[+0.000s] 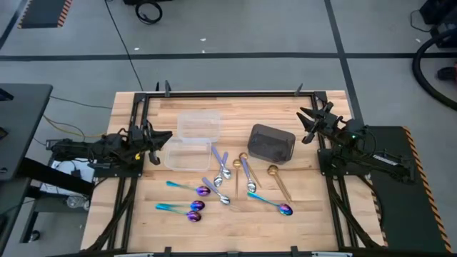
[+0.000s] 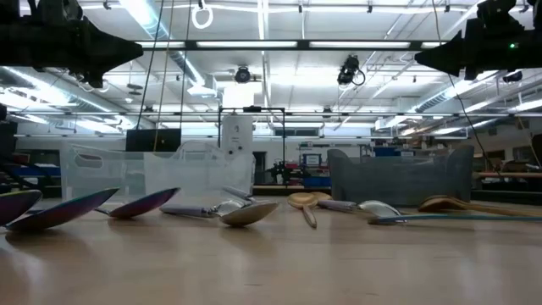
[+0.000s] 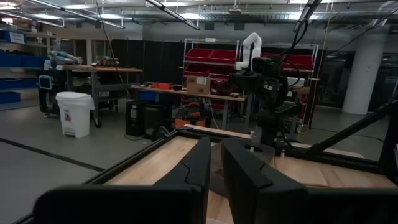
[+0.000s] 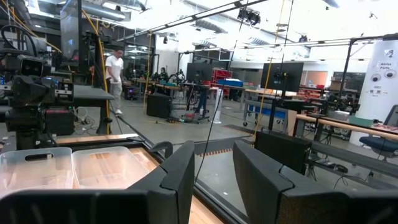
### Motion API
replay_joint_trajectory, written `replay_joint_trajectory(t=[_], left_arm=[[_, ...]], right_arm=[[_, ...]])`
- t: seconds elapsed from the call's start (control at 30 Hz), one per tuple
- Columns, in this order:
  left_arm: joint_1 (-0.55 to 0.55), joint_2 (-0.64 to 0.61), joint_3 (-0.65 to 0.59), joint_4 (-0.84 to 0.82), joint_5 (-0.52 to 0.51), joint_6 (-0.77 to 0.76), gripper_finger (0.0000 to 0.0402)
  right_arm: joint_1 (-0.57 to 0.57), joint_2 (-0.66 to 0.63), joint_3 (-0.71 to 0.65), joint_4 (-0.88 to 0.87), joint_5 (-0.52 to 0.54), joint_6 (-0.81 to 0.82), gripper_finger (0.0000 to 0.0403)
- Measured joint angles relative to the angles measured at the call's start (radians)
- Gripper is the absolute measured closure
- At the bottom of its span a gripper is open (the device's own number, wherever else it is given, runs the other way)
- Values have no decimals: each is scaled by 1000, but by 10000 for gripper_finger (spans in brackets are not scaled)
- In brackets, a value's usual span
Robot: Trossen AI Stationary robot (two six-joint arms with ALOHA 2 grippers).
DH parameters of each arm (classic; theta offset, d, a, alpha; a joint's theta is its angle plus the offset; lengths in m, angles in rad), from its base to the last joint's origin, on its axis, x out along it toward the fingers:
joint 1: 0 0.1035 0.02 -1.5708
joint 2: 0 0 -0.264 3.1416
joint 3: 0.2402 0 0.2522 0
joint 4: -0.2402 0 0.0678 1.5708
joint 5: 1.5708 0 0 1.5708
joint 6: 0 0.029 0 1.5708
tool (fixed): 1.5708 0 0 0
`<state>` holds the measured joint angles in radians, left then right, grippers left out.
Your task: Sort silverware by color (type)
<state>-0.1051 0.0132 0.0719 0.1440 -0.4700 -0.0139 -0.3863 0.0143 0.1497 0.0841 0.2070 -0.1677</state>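
The silverware lies loose on the wooden table (image 1: 143,228). Iridescent spoons (image 1: 187,190) with teal handles are at the near left, and one more (image 1: 273,204) lies farther right. Silver spoons (image 1: 222,168) cluster mid-table. Gold spoons (image 1: 278,181) lie to their right. In the low view the spoon bowls (image 2: 246,212) rest on the tabletop. My left gripper (image 1: 158,137) hovers at the table's left edge, its fingers (image 3: 199,168) a narrow gap apart around nothing. Above the right edge, my right gripper (image 1: 305,125) is open and empty, as its wrist view (image 4: 214,168) also shows.
Two clear plastic containers (image 1: 198,123) (image 1: 187,153) stand left of centre, toward the far side. A dark grey bin (image 1: 271,143) stands right of them. A black frame (image 1: 228,93) runs along the table's far edge. A person (image 4: 115,71) walks in the room beyond.
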Motion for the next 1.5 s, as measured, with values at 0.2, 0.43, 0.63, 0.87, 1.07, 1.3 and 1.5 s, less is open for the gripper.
replay_joint_trajectory(t=[0.2, 0.43, 0.63, 0.87, 1.07, 1.3, 1.5], left_arm=[[0, 0, 0, 0, 0, 0, 356], [0, 0, 0, 0, 0, 0, 356], [0, 0, 0, 1, 0, -37, 356], [9, 2, 1, 100, -19, -81, 356], [30, 6, 1, 200, -27, 0, 356], [69, 16, 1, 328, -27, 84, 356], [115, 56, 1, 348, -25, 105, 357]], right_arm=[[0, 0, 0, 0, 0, 0, 282], [0, 0, 0, 0, 0, 0, 282], [0, 0, 0, 0, 0, 0, 282], [0, 0, 0, 1, 0, 0, 282], [-1, 0, 0, 70, 5, 31, 282], [-1, 0, 0, 169, -20, 319, 282], [-1, 6, 0, 165, 55, 442, 282]])
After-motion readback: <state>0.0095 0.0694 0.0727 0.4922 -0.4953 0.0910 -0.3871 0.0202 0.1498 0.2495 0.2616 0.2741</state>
